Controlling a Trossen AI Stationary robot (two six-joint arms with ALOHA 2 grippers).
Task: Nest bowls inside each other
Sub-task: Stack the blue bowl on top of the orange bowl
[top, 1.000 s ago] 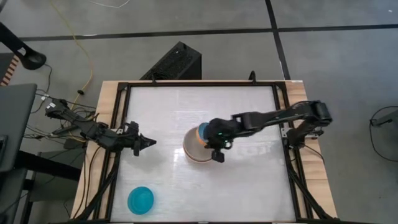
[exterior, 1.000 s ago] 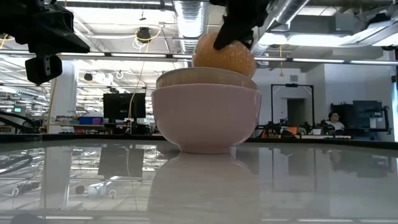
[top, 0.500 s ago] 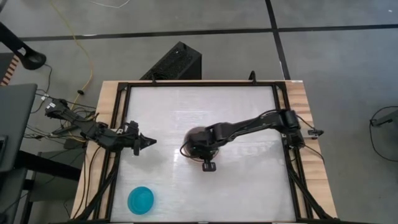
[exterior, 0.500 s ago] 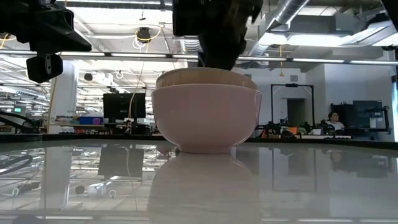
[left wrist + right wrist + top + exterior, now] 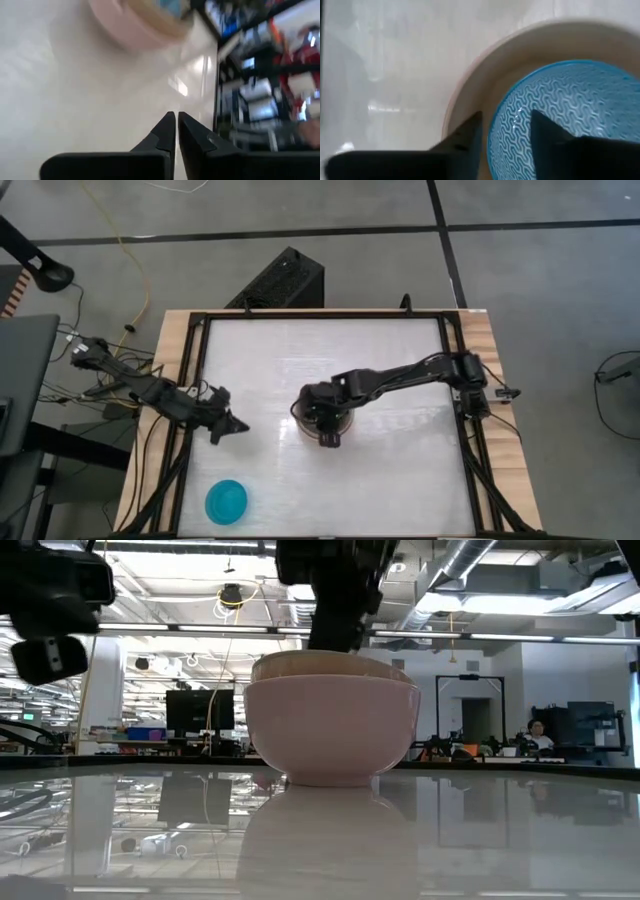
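The bowls stand stacked mid-table. The pink bowl [image 5: 330, 730] rests on its base, with a tan rim [image 5: 330, 662] showing just above its edge. The light blue patterned bowl [image 5: 565, 115] sits inside the stack. My right gripper [image 5: 505, 120] hangs open over the stack, pointing steeply down, one finger outside and one inside the blue bowl's rim. The arm hides most of the stack in the high view. The teal bowl [image 5: 226, 502] rests alone near the front left corner. My left gripper [image 5: 240, 432] hovers shut at the table's left, holding nothing. My right gripper stands with its fingers on either side of the light blue bowl's rim [image 5: 495, 125], coming from above. Whether either finger touches the rim, I cannot tell. The bowl sits level in the stack.
Black frame rails [image 5: 190, 380] run around the white tabletop. A black box [image 5: 285, 280] stands beyond the far edge. Open table lies between the stack and the teal bowl, and to the stack's right. A person [image 5: 540, 735] sits far back in the room.
My right gripper has gone down and toward the near edge, over the stack. The salmon-orange bowl with the blue one inside, which hung above the stack, has sunk into it and no longer shows over the rim. My left gripper has turned toward the near edge.
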